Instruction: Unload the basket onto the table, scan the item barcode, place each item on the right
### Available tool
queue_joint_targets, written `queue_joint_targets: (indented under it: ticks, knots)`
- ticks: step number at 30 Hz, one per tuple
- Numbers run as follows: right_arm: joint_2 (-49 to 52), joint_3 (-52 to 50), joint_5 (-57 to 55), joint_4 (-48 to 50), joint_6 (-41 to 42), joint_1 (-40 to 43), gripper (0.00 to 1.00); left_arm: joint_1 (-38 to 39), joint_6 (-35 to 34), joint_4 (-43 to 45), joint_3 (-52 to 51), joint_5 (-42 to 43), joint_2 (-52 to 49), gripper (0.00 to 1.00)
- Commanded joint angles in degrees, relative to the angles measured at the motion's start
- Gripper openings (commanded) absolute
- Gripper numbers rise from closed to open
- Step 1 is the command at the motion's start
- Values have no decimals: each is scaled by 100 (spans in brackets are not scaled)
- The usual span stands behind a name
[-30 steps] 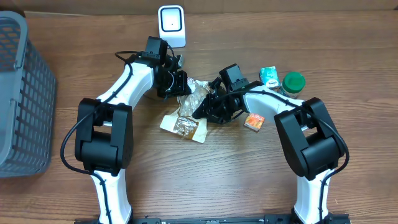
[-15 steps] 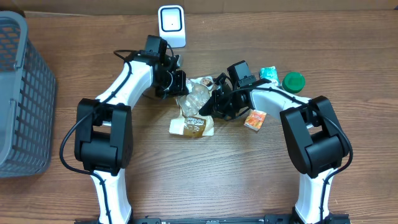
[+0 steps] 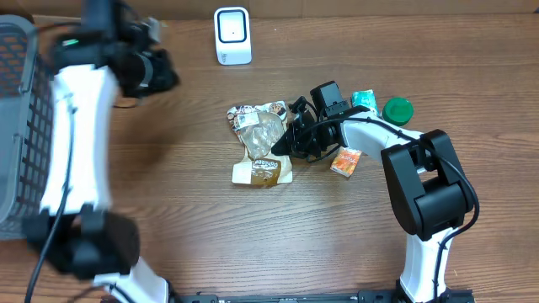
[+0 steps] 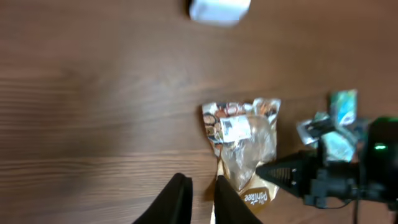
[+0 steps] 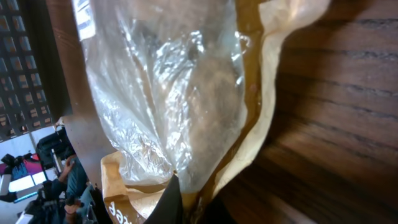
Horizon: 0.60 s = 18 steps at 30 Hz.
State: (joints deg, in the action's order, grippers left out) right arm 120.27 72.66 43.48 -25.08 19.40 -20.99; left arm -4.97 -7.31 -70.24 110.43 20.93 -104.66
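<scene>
The item is a snack bag (image 3: 261, 135) of clear plastic with tan printed ends, lying on the wooden table. In the left wrist view the bag (image 4: 245, 146) shows a white barcode label (image 4: 235, 129) facing up. My right gripper (image 3: 282, 145) is shut on the bag's right edge; the right wrist view shows its dark fingers (image 5: 186, 199) pinching the plastic (image 5: 168, 93). My left gripper (image 3: 156, 71) is blurred at the far left, away from the bag. Its fingers (image 4: 202, 186) stand slightly apart with nothing between them. The white scanner (image 3: 232, 34) stands at the table's back edge.
A grey basket (image 3: 17, 126) sits at the left edge. Behind my right arm lie a green-lidded jar (image 3: 397, 110) and a teal packet (image 3: 364, 101); a small orange packet (image 3: 345, 161) lies in front of it.
My left gripper has let go of the bag and swung up and away to the far left. The right gripper has shut on the bag, which now lies spread on the table.
</scene>
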Motion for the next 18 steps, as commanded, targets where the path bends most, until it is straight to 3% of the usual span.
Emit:
queue_joint_targets:
  ticks: [1,5,7,8,12,13,15,18]
  knots:
    - [-468,-26,-11,-55,-234,44,4,-245,155,-120,37,-57,175,18]
    - [-1010,-26,-291,-192,-424,22,4,-442,151,-262,15,-61,81,24]
    - [-1298,-26,-538,-271,-474,-9,4,-463,153,-260,-24,-105,52,34]
    - [-1464,-26,-675,-306,-479,-35,4,-466,144,-258,-48,-175,42,40]
    - [-2162,-26,-1113,-461,-649,-254,4,-490,-52,-258,-90,-592,39,84]
    - [-2334,-26,-1211,-487,-723,-323,4,-509,-96,-258,-90,-667,39,89]
    - [-2675,-26,-1353,-514,-800,-452,4,-573,-153,-254,-90,-754,39,99]
    - [-3204,-26,-1360,-525,-1062,-603,4,-719,-214,-229,-90,-802,39,100]
